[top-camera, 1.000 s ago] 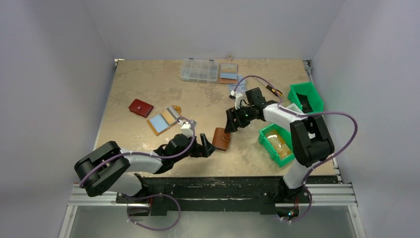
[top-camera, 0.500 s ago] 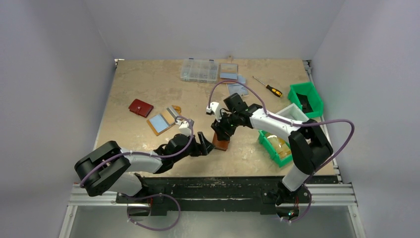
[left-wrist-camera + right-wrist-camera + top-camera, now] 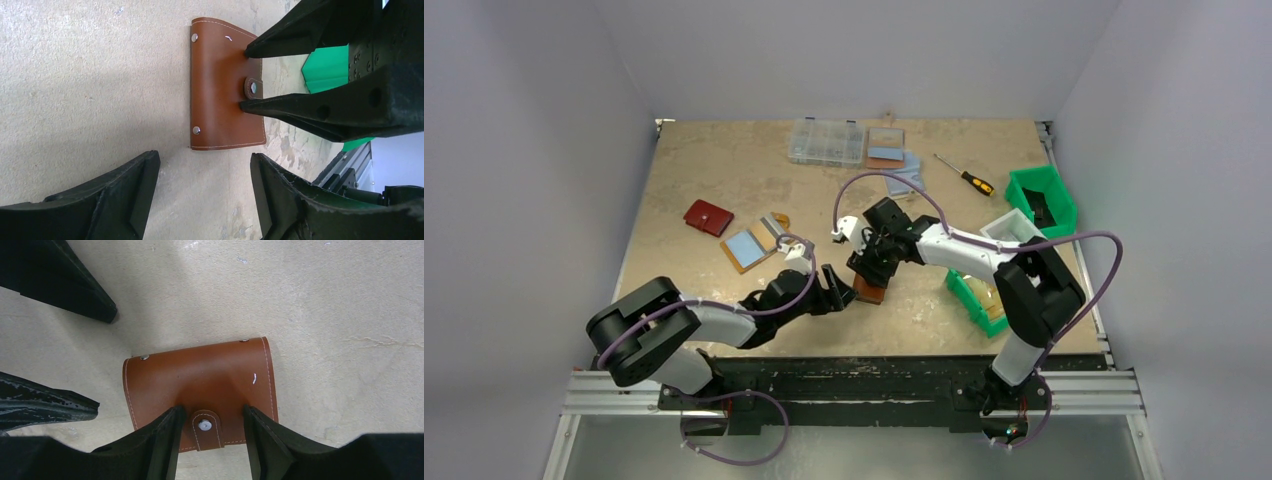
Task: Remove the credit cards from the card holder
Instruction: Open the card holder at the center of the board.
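The card holder point(image 3: 871, 290) is a brown leather wallet, closed with its snap tab point(image 3: 205, 426) fastened, lying flat on the table. It also shows in the left wrist view point(image 3: 222, 85) and the right wrist view point(image 3: 200, 375). My right gripper point(image 3: 867, 270) is open, its two fingertips point(image 3: 176, 412) resting on the wallet's cover on either side of the snap tab. My left gripper point(image 3: 204, 157) is open and empty, low over the table just left of the wallet point(image 3: 839, 290). The credit cards are hidden inside the closed holder.
A dark red wallet point(image 3: 708, 217) and an open brown holder with a blue card point(image 3: 747, 248) lie to the left. A clear organiser box point(image 3: 826, 142), another holder point(image 3: 885, 147) and a screwdriver point(image 3: 965, 176) lie at the back. Green bins point(image 3: 1042, 195) point(image 3: 972, 292) stand at the right.
My right gripper has moved left and down from beside the wallet onto its cover, straddling the snap tab. The left gripper has stayed almost still beside the wallet.
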Robot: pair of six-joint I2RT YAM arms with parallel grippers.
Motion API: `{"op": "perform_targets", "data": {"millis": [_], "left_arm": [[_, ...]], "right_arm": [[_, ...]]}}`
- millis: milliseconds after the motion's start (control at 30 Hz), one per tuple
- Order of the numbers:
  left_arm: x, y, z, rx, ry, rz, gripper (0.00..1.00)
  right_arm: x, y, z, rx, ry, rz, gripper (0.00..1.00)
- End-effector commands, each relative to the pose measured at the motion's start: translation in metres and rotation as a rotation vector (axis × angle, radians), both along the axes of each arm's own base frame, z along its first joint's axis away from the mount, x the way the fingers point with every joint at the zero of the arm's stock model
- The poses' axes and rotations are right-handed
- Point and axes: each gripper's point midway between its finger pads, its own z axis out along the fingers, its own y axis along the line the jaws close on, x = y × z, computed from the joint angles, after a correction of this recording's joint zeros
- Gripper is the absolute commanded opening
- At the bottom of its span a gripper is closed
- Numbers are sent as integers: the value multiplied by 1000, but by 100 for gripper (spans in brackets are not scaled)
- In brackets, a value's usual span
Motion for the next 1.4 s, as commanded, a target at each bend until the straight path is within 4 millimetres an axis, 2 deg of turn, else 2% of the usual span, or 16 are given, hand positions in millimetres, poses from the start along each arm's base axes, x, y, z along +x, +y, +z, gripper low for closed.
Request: {"op": "perform_targets", "data": {"millis": [0, 267, 500, 700, 800, 867, 933, 1033, 1200, 1367], "left_arm": [[9, -1, 2, -5, -1, 30, 71], [9, 3, 0, 0, 2, 42, 71], [10, 1, -2, 0, 8, 43, 71], [10, -1, -3, -5, 15, 39, 71], [9, -2, -3, -14, 19, 36, 71], [9, -3, -2, -25, 20, 33, 71], [7, -4, -1, -39, 25, 32, 71], [2, -5, 2, -82, 28, 21, 71], [-5, -7, 2, -141, 36, 0, 72], [-8, -12, -1, -198, 44, -13, 72]], "right_arm": [[4, -1, 3, -37, -35, 15, 55], [1, -6, 6, -63, -39, 29, 53], [-10, -6, 0, -72, 7, 64, 42], [-14, -7, 0, -78, 20, 84, 45], [-14, -10, -2, -89, 18, 83, 43], [-14, -10, -4, -96, 24, 82, 37], [-15, -10, -4, -100, 31, 81, 24], [-16, -6, -1, -80, 38, 85, 11], [-21, 10, 17, 27, 56, 100, 5], [-22, 15, 38, 135, 76, 104, 3]]}}
